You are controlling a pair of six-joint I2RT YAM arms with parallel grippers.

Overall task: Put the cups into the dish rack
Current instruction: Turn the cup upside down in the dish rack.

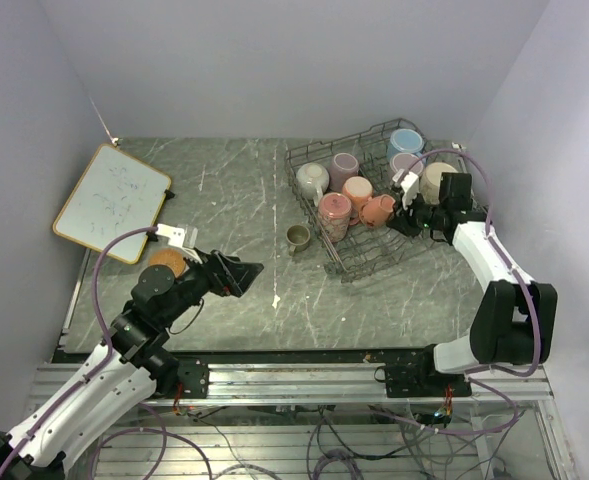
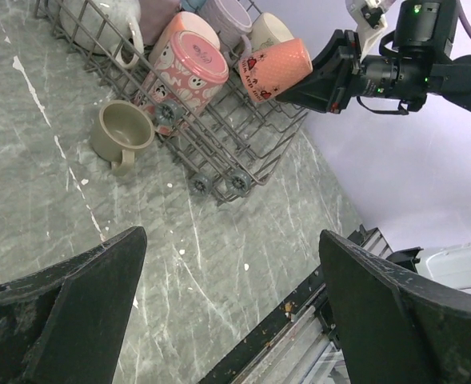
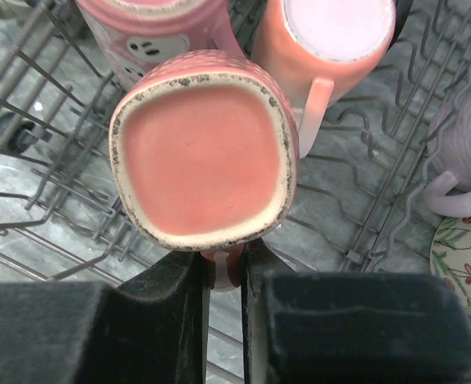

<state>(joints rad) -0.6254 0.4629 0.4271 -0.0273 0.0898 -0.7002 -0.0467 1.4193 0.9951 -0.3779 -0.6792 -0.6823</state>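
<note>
Pink mug (image 3: 203, 156) over the dish rack (image 3: 379, 200): the right wrist view shows its handle clamped by the right pincer (image 3: 225, 268); left pincer (image 2: 231, 240) gapes apart.

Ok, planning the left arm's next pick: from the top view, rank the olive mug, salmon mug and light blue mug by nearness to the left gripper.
From the left gripper:
1. olive mug, on the table beside the dish rack.
2. salmon mug, held by the right gripper.
3. light blue mug, rack's far corner.
</note>
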